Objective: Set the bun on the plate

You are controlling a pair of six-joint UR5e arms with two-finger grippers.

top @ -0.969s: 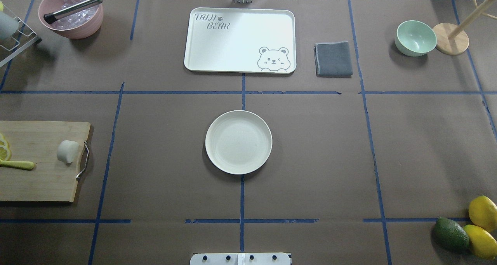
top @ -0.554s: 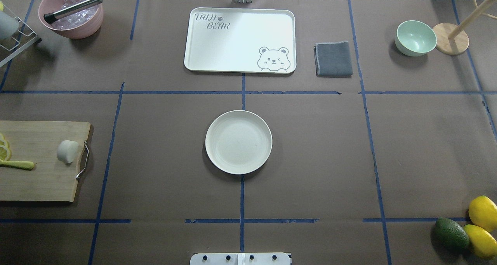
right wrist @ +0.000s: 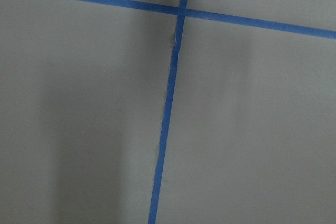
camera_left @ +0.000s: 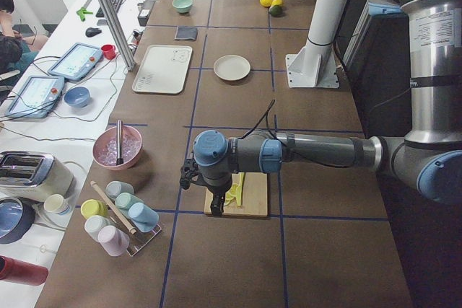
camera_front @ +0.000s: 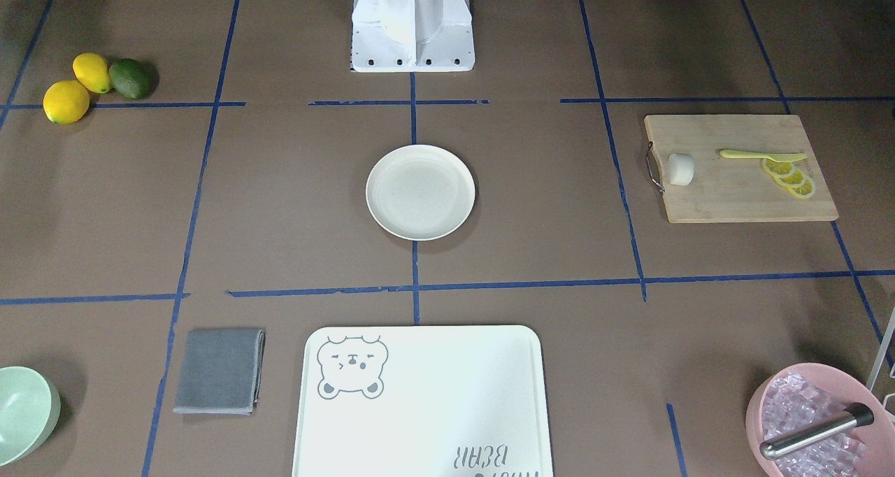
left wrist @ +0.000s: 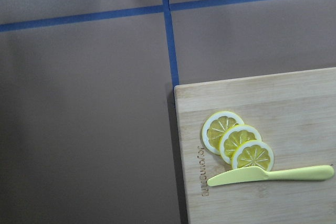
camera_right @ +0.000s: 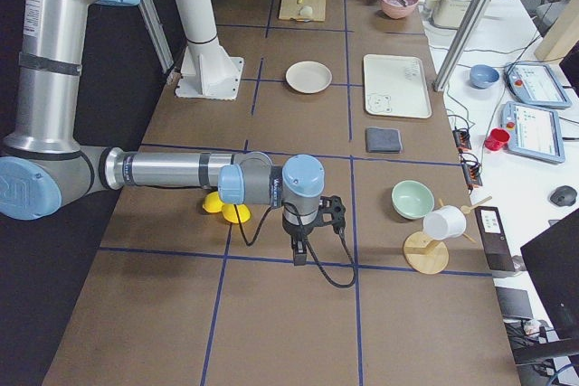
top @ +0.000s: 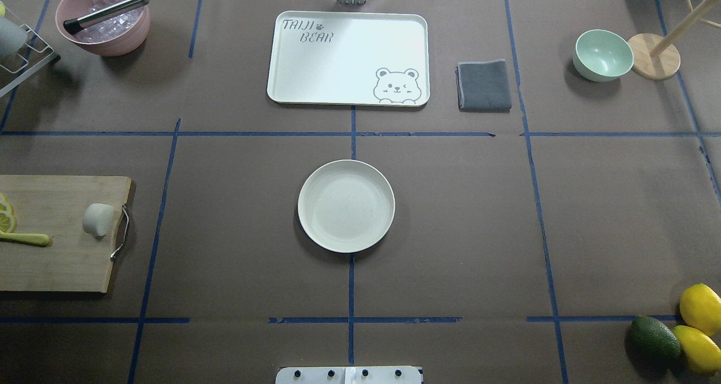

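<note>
The bun [top: 98,219] is a small white stubby roll lying on a wooden cutting board [top: 62,266] at the table's left side, next to the board's metal handle; it also shows as the bun [camera_front: 680,168] in the front view. The plate [top: 346,175] sits bare at the table's centre, far from the bun. My left gripper [camera_left: 215,205] hangs over the outer end of the board, seen only in the left side view. My right gripper [camera_right: 298,252] hangs over bare table near the lemons, seen only in the right side view. I cannot tell whether either is open or shut.
Lemon slices [left wrist: 237,141] and a yellow knife [left wrist: 270,174] lie on the board. At the back stand a bear-print tray [top: 348,57], a grey cloth [top: 484,85], a green bowl [top: 602,54] and a pink ice bowl [top: 103,17]. Lemons and an avocado [top: 654,339] lie front right.
</note>
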